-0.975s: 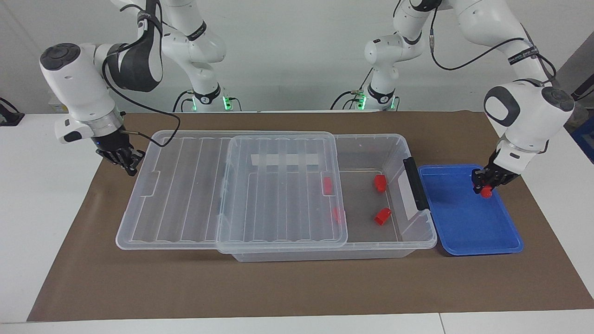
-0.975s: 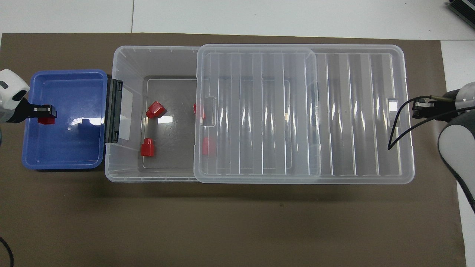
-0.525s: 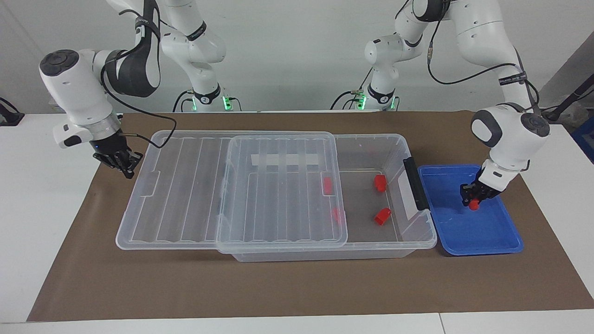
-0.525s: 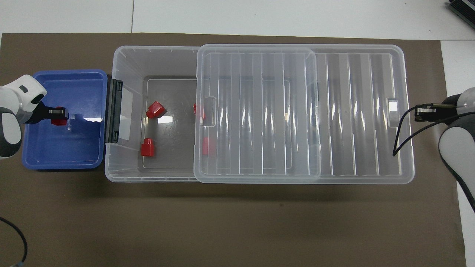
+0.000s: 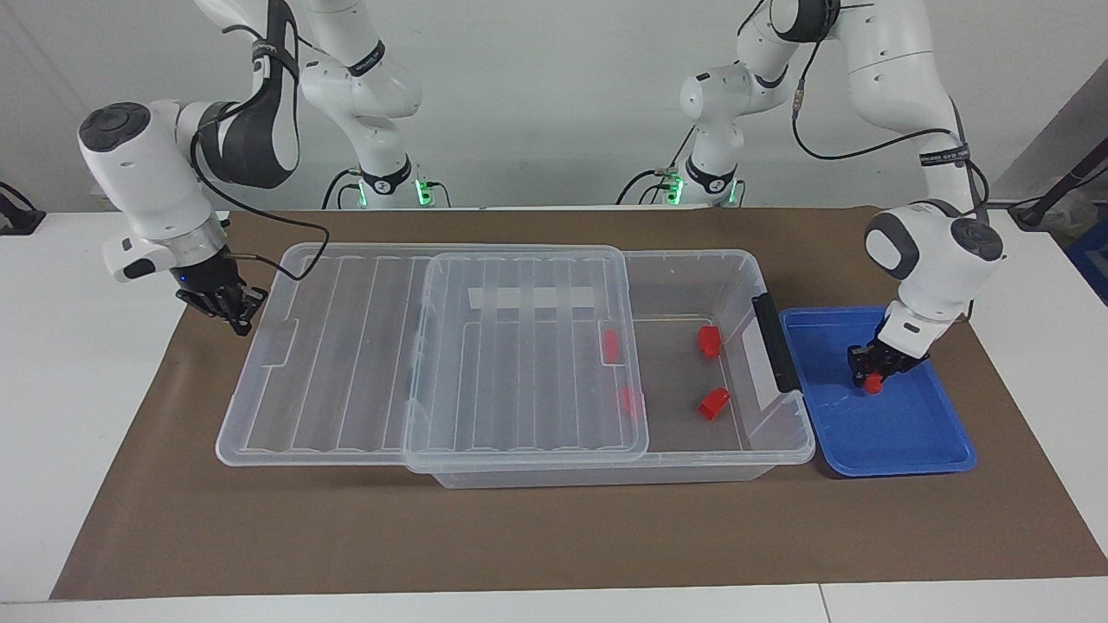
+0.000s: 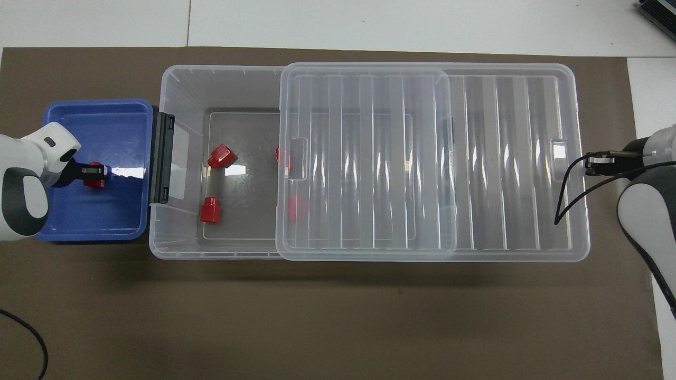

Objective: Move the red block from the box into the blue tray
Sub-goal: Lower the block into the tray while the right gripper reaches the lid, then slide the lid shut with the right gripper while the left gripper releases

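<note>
The left end effector [image 5: 872, 377] is down inside the blue tray [image 5: 900, 450], pinching a red block [image 5: 873, 386] that sits low over the tray floor; whether the block touches the floor cannot be told. In the overhead view the same block [image 6: 95, 177] shows at the fingertips, about mid-tray. The tray sits on the tabletop at the left arm's end, just beside the black handle [image 5: 775, 343] of the box [image 5: 606, 467]. The lid [image 5: 528, 346] is slid toward the right arm's end, leaving the handle end of the box uncovered. Two red blocks [image 5: 710, 341] [image 5: 713, 402] lie on the bare box floor, and two more [image 5: 611, 345] [image 5: 628, 400] show through the lid's edge. The right end effector [image 5: 234, 309], fingertips pressed together and holding nothing, is at the lid's end on the right arm's side.
</note>
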{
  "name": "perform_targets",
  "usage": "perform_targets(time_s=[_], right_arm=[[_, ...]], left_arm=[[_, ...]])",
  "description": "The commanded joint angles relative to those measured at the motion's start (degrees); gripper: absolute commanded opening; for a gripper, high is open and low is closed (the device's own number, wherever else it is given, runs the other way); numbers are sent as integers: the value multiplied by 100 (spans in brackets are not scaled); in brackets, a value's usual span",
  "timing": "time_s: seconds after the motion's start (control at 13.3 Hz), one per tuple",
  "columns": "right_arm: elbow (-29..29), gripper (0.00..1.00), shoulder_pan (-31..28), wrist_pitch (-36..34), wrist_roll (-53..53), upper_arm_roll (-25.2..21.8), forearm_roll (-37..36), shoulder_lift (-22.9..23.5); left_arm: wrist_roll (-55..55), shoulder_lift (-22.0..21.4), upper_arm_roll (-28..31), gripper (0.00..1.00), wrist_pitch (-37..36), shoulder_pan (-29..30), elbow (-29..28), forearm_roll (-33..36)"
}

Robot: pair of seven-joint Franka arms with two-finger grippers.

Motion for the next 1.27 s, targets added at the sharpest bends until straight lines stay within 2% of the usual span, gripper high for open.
perform_targets(time_s=[0.0,0.53,0.75,0.97,1.12,1.2], right_arm=[[-61,0,140,28,-152,31,93,-28],[-87,0,939,-42,15,39,102,-54],[-139,0,1282,-51,138,39,102,-80],[-201,0,1493,-51,288,39,102,-116],[-201,0,1660,-42,288,48,102,-107],[-201,0,1792,-16,297,48,102,-98]], left_arm=[[57,-74,2,0,151,7,-139,102],[276,-74,11,0,142,-19,-131,102],[330,-74,2,20,160,-2,-131,111],[330,-74,2,51,160,16,-131,102],[330,-74,2,53,160,34,-122,102],[338,-65,2,58,134,34,-87,102]])
